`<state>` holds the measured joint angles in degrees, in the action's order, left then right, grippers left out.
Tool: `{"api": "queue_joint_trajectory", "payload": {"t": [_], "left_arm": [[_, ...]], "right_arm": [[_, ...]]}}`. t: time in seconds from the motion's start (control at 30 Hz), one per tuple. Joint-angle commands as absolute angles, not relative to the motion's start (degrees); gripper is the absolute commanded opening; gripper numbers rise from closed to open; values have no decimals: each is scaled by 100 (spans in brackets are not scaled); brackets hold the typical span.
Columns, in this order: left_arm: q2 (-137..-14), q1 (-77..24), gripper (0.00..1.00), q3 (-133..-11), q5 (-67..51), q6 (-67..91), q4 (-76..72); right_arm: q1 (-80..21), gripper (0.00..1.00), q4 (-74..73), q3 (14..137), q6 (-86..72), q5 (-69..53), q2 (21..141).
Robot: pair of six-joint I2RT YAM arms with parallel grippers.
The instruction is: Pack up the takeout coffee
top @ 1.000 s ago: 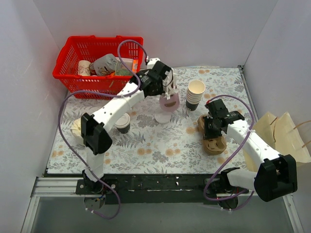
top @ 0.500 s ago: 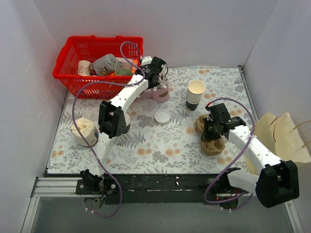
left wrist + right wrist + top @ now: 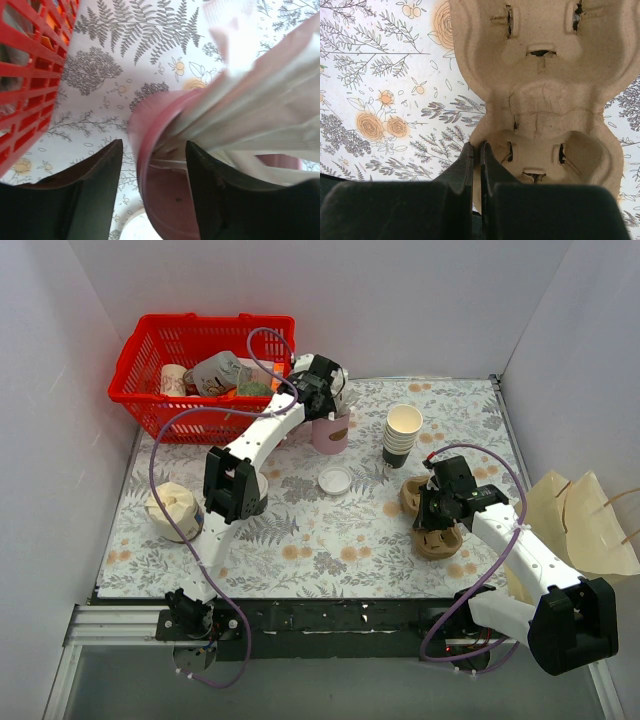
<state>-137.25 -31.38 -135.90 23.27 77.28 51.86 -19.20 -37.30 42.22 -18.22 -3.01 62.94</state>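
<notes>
**Hazard at the pink cup; the coffee stands unattended.**
The left gripper (image 3: 152, 150), jaws apart, straddles the glossy pink cup (image 3: 165, 200) of flat white sticks (image 3: 260, 110) at the overhead view's upper centre; closing could tip it. The right gripper (image 3: 476, 152) pinches the fibrous moulded pulp carrier (image 3: 545, 100), whose thin rim may tear. The takeout coffee (image 3: 264, 481) sits left of centre, mostly hidden behind the left arm's elbow.
</notes>
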Motion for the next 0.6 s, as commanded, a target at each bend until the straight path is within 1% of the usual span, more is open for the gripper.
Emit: {"api": "queue_joint_trajectory", "payload": {"t": [0.0,0.03,0.1,0.13,0.2,0.3,0.47,0.57], "left_arm": [[-13263,-3067,57,-13676,2153,7743,5036],[-13219,-3067,66,-13684,2101,7743,5001],[-13062,-3076,78,-13667,1952,7726,4870],[-13026,-3076,86,-13667,1864,7726,4826],[-12860,-3120,98,-13728,1627,7699,4737],[-12692,-3242,98,-13887,1722,7673,4904],[-11936,-3331,98,-13395,1810,7576,4817],[-11551,-3349,98,-13027,2161,7541,4729]], "right_arm": [[-1951,1,-3867,4236,-1881,-545,6231],[-1951,1,-3911,4306,-1846,-528,6249],[-1951,1,-4007,4385,-1784,-475,6249],[-1951,1,-4034,4464,-1767,-431,6240],[-1951,1,-4087,4535,-1723,-413,6231],[-1951,1,-4175,4588,-1670,-474,6223],[-1951,1,-4148,4447,-1644,-835,6179],[-1951,1,-4175,4438,-1600,-967,6135]]}}
